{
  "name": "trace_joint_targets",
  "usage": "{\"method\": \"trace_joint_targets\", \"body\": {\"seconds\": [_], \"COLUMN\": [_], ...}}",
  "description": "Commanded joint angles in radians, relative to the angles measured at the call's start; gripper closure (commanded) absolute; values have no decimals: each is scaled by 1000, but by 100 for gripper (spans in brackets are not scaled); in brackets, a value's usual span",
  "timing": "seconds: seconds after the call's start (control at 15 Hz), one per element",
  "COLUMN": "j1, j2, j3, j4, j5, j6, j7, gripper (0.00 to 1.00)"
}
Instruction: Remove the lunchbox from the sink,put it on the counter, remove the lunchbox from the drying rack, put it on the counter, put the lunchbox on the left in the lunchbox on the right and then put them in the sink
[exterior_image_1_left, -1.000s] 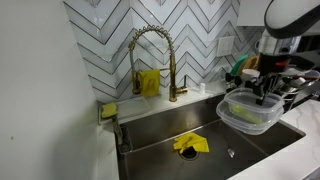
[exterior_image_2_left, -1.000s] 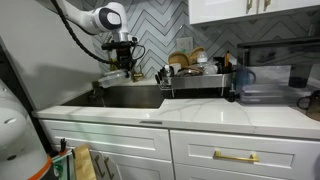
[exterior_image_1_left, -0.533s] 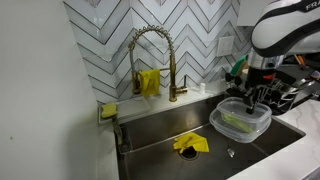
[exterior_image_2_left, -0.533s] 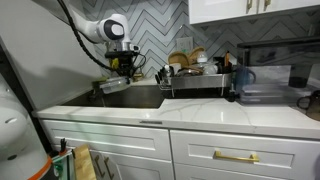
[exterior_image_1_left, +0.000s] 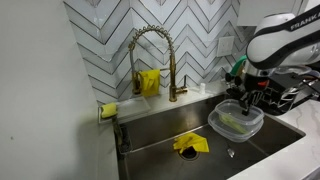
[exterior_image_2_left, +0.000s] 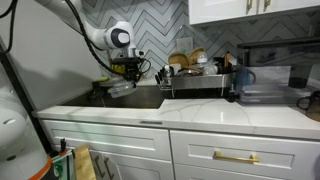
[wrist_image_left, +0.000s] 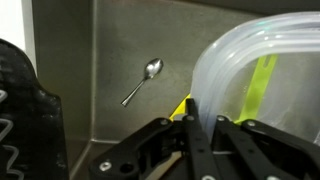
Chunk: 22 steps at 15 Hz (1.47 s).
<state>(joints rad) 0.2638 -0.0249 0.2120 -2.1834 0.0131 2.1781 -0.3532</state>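
A white worktop (exterior_image_2_left: 220, 115) frames the steel sink (exterior_image_1_left: 268, 148), with the silver drying rack (exterior_image_2_left: 200, 82) standing just beside the basin. Above the sink, the Panda arm (exterior_image_1_left: 285, 35) holds a clear lunchbox (exterior_image_1_left: 237, 120) in the air, its jaws clamped on the container's rim. On the basin floor lie a yellow cloth (exterior_image_1_left: 190, 143) and, in the wrist view, a spoon (wrist_image_left: 143, 80).

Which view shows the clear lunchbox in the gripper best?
An exterior view: the whole lunchbox shows, held by the gripper above the sink. The wrist view shows only part of its rim and wall. In an exterior view from farther off it is small and dim.
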Motion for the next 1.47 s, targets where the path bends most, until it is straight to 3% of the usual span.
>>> {"method": "trace_joint_targets", "body": {"seconds": [0.0, 0.2, 0.53, 0.6, 0.87, 0.93, 1.4], "j1": [-10, -10, 5, -12, -7, -7, 25], "j2": [151, 276, 437, 380, 439, 439, 550], "j3": [10, 18, 32, 31, 42, 42, 52], "j4": [35, 90, 213, 154, 205, 207, 293], "j5": [-54, -34, -70, -60, -67, -67, -63], "j6": [180, 262, 241, 262, 262, 261, 253], "j7": [20, 24, 40, 44, 44, 44, 104], "gripper": [98, 98, 98, 93, 93, 98, 98]}}
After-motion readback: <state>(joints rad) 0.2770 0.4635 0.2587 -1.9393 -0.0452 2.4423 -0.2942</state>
